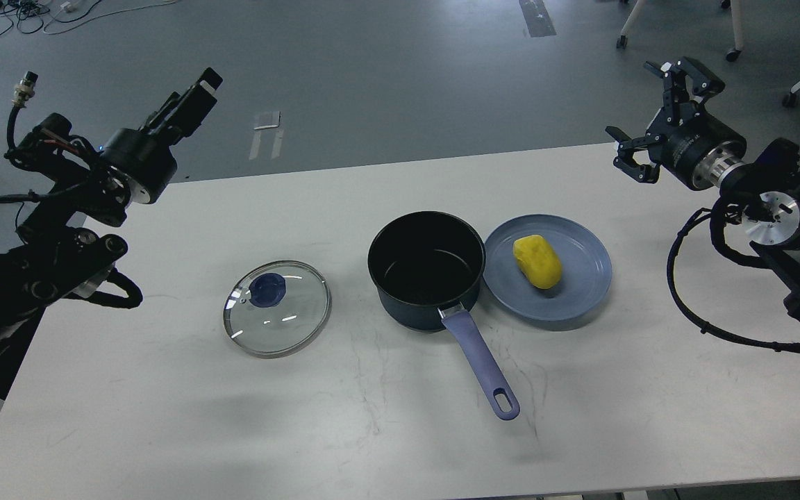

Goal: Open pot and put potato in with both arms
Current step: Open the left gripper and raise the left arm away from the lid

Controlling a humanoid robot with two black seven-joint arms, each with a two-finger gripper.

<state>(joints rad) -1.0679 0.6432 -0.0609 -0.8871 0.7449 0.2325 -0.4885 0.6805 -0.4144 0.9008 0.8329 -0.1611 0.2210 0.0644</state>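
The saucepan (428, 271) stands uncovered mid-table, its rim overlapping the near edge of the blue plate (580, 292) where the potato (537, 261) lies; its glass lid (277, 308) rests flat to the left. The right gripper (650, 114) hangs with claws spread apart. The left gripper (195, 101) shows edge-on, so I cannot tell its fingers' state.

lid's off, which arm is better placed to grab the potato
Right. The potato lies on the plate right of the pot, on the right gripper's side, and its fingers are spread open. The left gripper is across the pot, beyond the lid.
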